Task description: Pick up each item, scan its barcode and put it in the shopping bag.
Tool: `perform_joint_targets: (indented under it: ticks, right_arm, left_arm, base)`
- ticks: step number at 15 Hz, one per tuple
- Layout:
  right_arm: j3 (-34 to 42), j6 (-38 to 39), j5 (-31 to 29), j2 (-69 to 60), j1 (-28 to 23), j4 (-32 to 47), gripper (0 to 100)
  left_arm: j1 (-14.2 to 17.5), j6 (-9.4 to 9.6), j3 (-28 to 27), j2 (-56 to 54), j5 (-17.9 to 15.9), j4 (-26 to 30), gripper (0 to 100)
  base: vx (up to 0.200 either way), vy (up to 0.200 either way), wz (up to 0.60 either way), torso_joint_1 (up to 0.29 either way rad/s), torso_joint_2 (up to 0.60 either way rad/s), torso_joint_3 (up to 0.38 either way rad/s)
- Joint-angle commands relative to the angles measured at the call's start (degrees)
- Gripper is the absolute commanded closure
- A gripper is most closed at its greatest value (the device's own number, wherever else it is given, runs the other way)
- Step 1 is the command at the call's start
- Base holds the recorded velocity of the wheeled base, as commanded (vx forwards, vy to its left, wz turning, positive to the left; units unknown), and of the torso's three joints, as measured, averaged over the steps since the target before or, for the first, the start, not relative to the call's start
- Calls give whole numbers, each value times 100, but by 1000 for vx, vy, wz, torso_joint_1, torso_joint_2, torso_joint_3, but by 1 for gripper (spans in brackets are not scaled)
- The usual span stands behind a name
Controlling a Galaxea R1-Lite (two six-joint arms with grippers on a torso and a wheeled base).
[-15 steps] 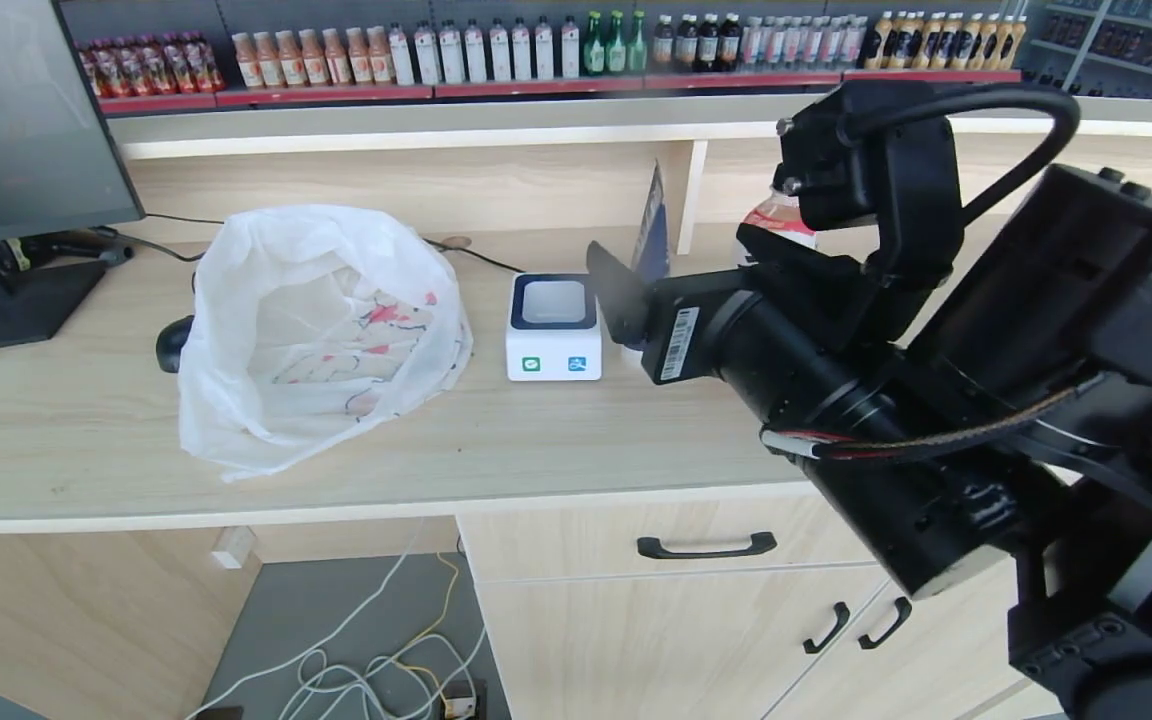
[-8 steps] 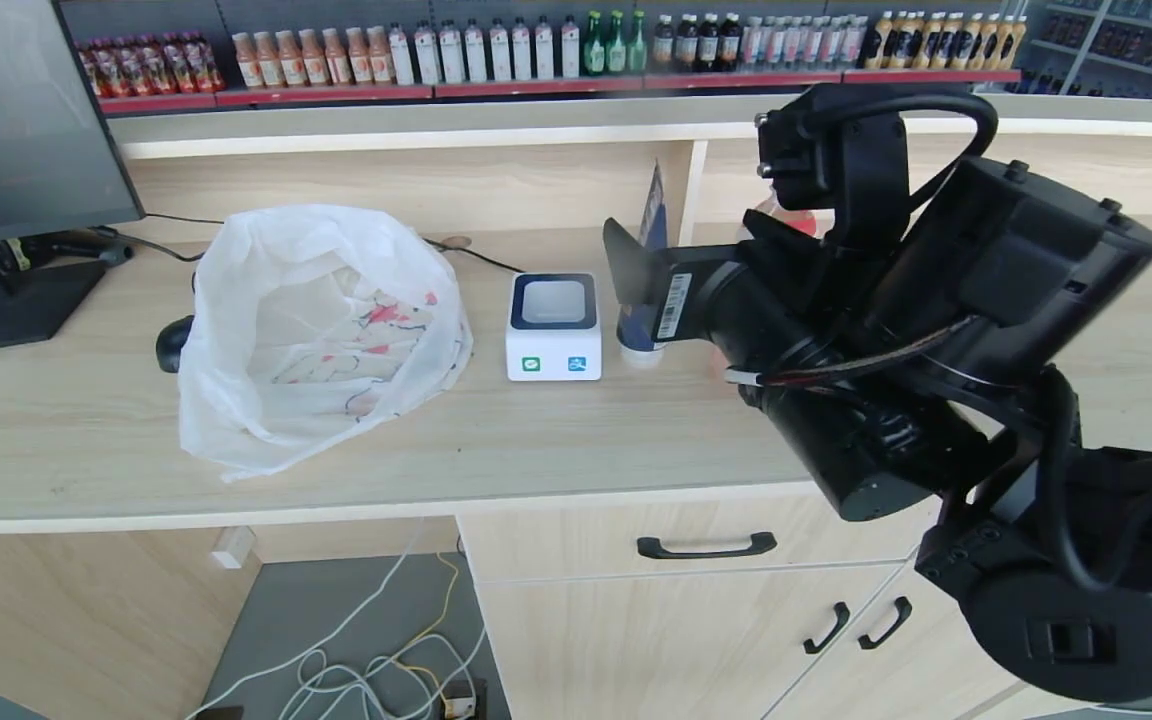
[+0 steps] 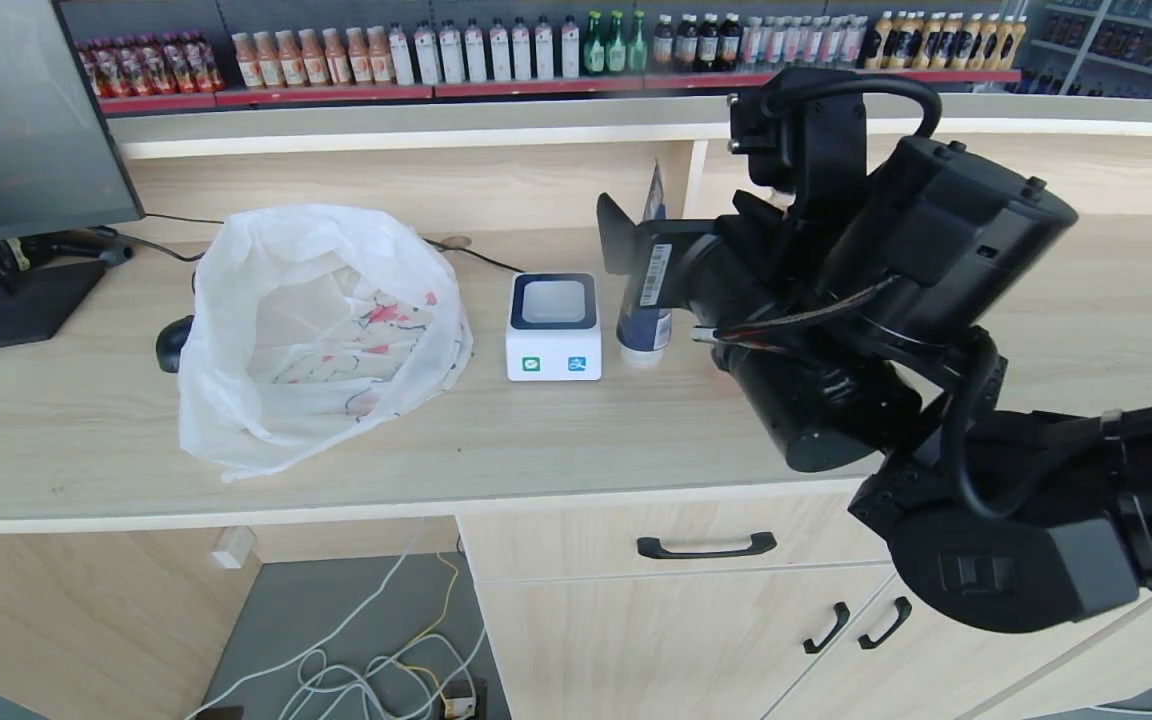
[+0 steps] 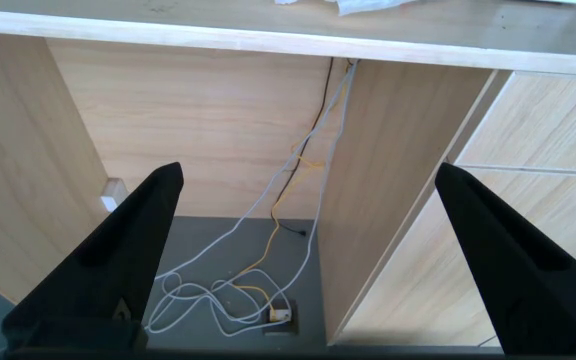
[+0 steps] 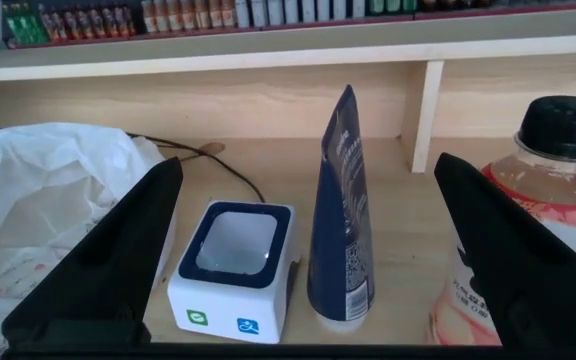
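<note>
A dark blue tube (image 5: 343, 222) stands on its cap on the counter, just right of the white scanner box (image 5: 232, 264). Beside the tube is a bottle (image 5: 531, 235) with a black cap and a red and white label. My right gripper (image 5: 308, 262) hangs open above the counter's front, facing the tube and holding nothing. In the head view one of its fingers (image 3: 616, 236) shows in front of the tube (image 3: 644, 330), next to the scanner (image 3: 554, 326). The white shopping bag (image 3: 316, 330) lies open on the left. My left gripper (image 4: 308, 262) is open in front of the counter.
A monitor (image 3: 16, 120) on a black stand occupies the counter's far left, with a dark mouse (image 3: 174, 342) by the bag. A raised ledge and a vertical divider (image 5: 426, 112) back the counter. Drawers (image 3: 706, 545) sit below; cables (image 4: 258, 290) lie on the floor.
My right arm has swung left and farther back over the counter, bringing the open gripper in front of the tube. The bottle is now hidden behind the arm in the head view.
</note>
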Motion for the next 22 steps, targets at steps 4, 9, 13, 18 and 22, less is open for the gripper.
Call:
perform_joint_targets:
  ticks: [4,9,13,18,22]
  right_arm:
    - [-286,-6,2,244,-123,8,0]
    - [-549,-6,37,419,-395,26,0]
    - [-866,-6,90,613,-430,211,0]
    - [-1094,-6,397,850,-729,254,0]
    - [-1296,-15,608,1052,-826,342,0]
  left_arm:
    - [1,-2,0,0,-1,0,0]
    - [1,-2,0,0,-1,0,0]
    - [1,-2,0,0,-1,0,0]
    - [1,-2,0,0,-1,0,0]
    - [1,-2,0,0,-1,0,0]
  base:
    - [0,0,0,0,0,0]
    - [0,0,0,0,0,0]
    - [0,0,0,0,0,0]
    - [0,0,0,0,0,0]
    - [0,0,0,0,0,0]
